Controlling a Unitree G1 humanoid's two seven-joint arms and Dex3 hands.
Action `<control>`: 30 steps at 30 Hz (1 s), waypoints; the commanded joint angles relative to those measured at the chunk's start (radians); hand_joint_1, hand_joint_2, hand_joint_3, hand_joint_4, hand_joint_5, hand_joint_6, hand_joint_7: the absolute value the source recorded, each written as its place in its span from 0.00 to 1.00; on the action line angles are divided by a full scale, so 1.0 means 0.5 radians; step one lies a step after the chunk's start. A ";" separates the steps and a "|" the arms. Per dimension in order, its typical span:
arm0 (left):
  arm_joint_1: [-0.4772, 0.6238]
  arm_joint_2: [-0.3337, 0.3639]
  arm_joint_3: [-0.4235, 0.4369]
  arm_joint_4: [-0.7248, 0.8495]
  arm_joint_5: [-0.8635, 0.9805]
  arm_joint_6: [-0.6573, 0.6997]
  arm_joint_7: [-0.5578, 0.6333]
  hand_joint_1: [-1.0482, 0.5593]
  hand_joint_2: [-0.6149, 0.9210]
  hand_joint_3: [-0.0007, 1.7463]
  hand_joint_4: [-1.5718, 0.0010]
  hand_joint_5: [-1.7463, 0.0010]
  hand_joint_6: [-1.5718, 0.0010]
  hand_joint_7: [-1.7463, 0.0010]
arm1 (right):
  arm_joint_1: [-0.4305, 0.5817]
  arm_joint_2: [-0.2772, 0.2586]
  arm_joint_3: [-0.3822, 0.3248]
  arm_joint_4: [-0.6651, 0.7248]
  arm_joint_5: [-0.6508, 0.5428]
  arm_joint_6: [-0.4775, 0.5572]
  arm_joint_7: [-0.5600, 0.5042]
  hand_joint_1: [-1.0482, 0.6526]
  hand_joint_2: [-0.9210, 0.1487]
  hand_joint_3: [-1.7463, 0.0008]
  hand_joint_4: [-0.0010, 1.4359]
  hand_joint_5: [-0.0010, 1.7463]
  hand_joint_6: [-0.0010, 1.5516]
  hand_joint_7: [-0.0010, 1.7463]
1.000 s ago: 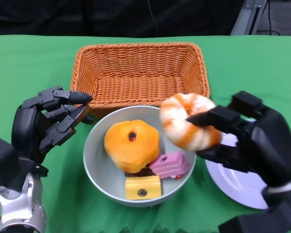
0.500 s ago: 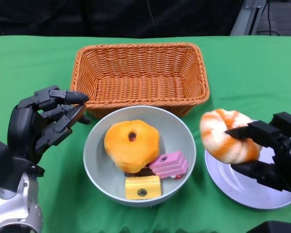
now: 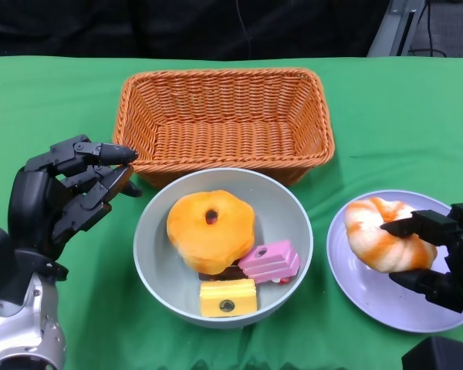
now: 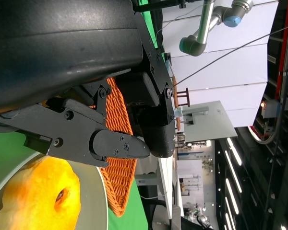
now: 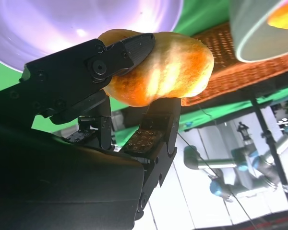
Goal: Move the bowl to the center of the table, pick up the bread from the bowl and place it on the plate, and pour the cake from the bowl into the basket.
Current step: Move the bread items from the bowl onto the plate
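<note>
Orange-and-white striped bread ring (image 3: 384, 243) held between fingers (image 3: 417, 226) of right hand (image 3: 440, 254), low over white round plate (image 3: 370, 297), positioned for release. Left hand (image 3: 62, 196) empty, fingers closed, beside grey round bowl (image 3: 150, 262), presumably readied for pouring into woven orange wicker basket (image 3: 224, 116).

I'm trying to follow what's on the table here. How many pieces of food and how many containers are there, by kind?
Bread rolls: 2, orange round roll in the grey bowl, striped orange-and-white roll in the right hand
Cake pieces: 3, pink, yellow, dark brown
Containers: 3, bowl, wicker basket, white plate
Total: 8
</note>
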 commanded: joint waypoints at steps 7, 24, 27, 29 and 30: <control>-0.008 0.035 0.010 -0.007 -0.004 0.005 -0.012 0.51 1.00 0.13 0.47 0.29 0.34 0.67 | -0.137 -0.020 0.035 0.310 -0.021 0.043 -0.177 0.60 0.04 0.98 0.57 0.84 0.58 0.49; 0.003 0.033 -0.002 -0.026 0.031 0.004 0.040 0.51 1.00 0.13 0.47 0.28 0.34 0.66 | -0.023 -0.029 0.085 -0.093 0.124 0.608 0.584 0.53 0.02 1.00 0.60 0.32 0.63 0.05; -0.002 0.040 -0.002 -0.016 0.042 -0.003 0.038 0.51 1.00 0.14 0.47 0.28 0.34 0.66 | 0.035 -0.067 0.104 -0.341 0.072 0.828 0.878 0.49 0.03 1.00 0.60 0.09 0.54 0.01; -0.002 0.042 -0.004 -0.015 0.056 -0.015 0.047 0.51 1.00 0.14 0.46 0.27 0.34 0.66 | 0.065 -0.103 0.120 -0.475 0.037 0.921 1.034 0.47 0.04 1.00 0.53 0.03 0.47 0.00; -0.003 0.043 -0.004 -0.014 0.061 -0.020 0.050 0.51 1.00 0.14 0.46 0.27 0.34 0.65 | 0.078 -0.115 0.124 -0.530 0.032 0.955 1.096 0.46 0.04 1.00 0.51 0.02 0.45 0.00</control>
